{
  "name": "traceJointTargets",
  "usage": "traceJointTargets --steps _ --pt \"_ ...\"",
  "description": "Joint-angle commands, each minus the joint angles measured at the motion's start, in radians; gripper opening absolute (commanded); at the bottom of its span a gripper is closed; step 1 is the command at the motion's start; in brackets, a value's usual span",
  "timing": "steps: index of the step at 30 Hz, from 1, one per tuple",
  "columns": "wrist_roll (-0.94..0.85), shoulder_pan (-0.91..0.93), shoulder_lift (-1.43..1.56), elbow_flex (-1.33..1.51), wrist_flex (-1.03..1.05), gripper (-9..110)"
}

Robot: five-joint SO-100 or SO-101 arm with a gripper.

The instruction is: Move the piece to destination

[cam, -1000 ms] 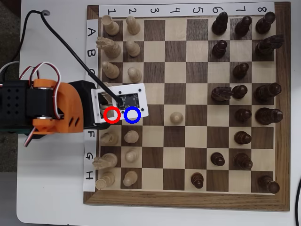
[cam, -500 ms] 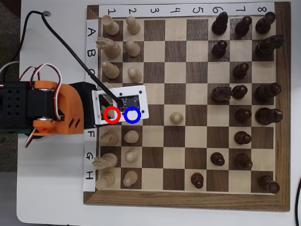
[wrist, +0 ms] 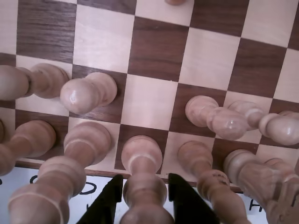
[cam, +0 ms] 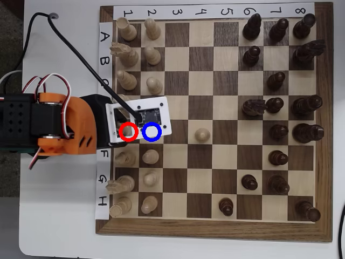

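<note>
In the wrist view the piece (wrist: 142, 186), pale cream and tall, stands on a dark square at the board's near edge. My gripper (wrist: 145, 178) is around its upper part, one black finger (wrist: 107, 200) on each side. Straight ahead of the piece lies a bare light square (wrist: 148, 101). In the overhead view the destination (cam: 152, 131) is the blue ring. It sits beside a red ring (cam: 128, 131), where a bit of the pale piece shows. The white wrist board (cam: 141, 120) covers the gripper and both marked squares.
Tall pale pieces (wrist: 77, 154) (wrist: 205, 172) stand close on both sides of the one between my fingers. Pale pawns (wrist: 88, 91) (wrist: 210, 114) flank the bare light square. In the overhead view a lone pale pawn (cam: 201, 135) stands two squares past the blue ring, and dark pieces (cam: 277, 132) fill the right side.
The orange arm and wrist board have barely moved. About the same bit of the pale piece shows inside the red ring. No chess piece has changed squares.
</note>
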Motion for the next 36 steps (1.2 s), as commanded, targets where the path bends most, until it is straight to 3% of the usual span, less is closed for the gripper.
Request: traceJointTargets --steps 1,25,36 --pt "-0.006 0.002 0.0 -0.005 -0.012 14" --pt "0.009 -0.003 -0.002 -0.012 0.043 16" --pt "0.012 0.003 -0.011 -0.017 0.041 11"
